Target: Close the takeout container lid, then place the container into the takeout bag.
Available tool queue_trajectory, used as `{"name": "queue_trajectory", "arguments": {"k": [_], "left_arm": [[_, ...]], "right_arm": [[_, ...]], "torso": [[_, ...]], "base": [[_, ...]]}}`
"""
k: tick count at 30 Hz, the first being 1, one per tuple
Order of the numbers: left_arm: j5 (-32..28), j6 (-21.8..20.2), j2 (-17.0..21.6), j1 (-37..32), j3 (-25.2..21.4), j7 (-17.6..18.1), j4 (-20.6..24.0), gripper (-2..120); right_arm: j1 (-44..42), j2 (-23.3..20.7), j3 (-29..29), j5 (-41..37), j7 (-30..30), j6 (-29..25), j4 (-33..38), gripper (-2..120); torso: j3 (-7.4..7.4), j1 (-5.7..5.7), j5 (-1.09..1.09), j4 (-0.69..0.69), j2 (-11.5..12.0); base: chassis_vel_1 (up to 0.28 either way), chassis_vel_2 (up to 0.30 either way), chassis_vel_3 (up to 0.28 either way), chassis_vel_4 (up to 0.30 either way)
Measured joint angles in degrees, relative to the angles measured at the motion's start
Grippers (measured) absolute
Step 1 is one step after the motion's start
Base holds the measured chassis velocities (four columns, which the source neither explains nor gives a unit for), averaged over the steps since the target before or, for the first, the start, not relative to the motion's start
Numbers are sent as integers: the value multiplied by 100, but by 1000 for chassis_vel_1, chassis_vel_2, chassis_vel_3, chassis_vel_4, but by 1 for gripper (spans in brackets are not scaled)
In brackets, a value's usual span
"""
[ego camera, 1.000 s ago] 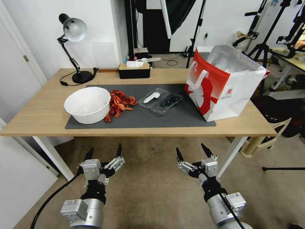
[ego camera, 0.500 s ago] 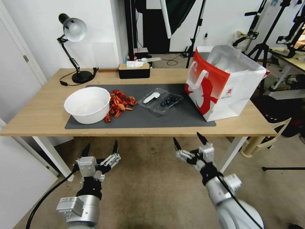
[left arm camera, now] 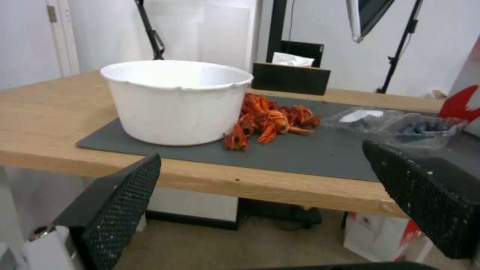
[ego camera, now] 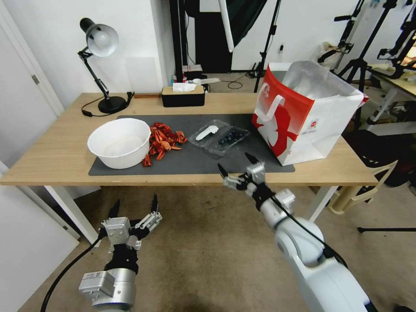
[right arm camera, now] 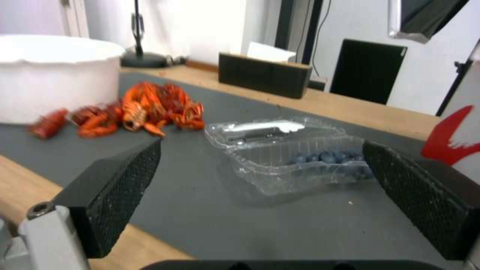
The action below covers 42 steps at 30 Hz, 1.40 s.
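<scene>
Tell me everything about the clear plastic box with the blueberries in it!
The takeout container is a small see-through box of thin crinkly plastic with two shallow halves joined by a hinge. It lies open and flat on the dark mat. One half holds dark blue berries; the other half, the lid, has a white piece in it. It sits between the red crayfish pile and the takeout bag. Nothing grips it.

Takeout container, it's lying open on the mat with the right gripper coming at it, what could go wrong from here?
1. The takeout container is thin and light; a push from the open right gripper might slide it instead of folding the lid, possibly spilling berries.
2. A white piece lies in the lid half and may fall out or jam the closing.
3. The crayfish sit close beside the lid, so a wide sweep might scatter them.
</scene>
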State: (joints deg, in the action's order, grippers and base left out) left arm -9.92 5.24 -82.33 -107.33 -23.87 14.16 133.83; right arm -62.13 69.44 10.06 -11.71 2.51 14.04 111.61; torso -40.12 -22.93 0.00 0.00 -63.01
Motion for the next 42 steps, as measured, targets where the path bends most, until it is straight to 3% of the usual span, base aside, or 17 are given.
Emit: {"name": "queue_trajectory", "arguments": {"k": [4, 8, 16, 42], "left_arm": [[30, 55, -63, -29, -27, 9, -25, 100], [68, 113, -144, -61, -57, 16, -49, 100], [85, 188, -188, -79, -84, 23, -112, 100], [181, 457, -249, -174, -80, 24, -286, 100]], "right_arm": [[395, 7, -292, 37, -329, 402, -210, 100], [827, 112, -660, 81, -703, 1138, -475, 100], [1218, 311, -934, 145, -1138, 1485, -847, 100], [1710, 512, -1008, 205, -1404, 1674, -1489, 100]], "torso": [[0, 0, -1, -1, 0], [1, 0, -1, 0, 0], [0, 2, -1, 0, -1], [1, 1, 0, 0, -1]], "base": [[0, 0, 0, 0], [0, 0, 0, 0], [0, 0, 0, 0], [0, 0, 0, 0]]}}
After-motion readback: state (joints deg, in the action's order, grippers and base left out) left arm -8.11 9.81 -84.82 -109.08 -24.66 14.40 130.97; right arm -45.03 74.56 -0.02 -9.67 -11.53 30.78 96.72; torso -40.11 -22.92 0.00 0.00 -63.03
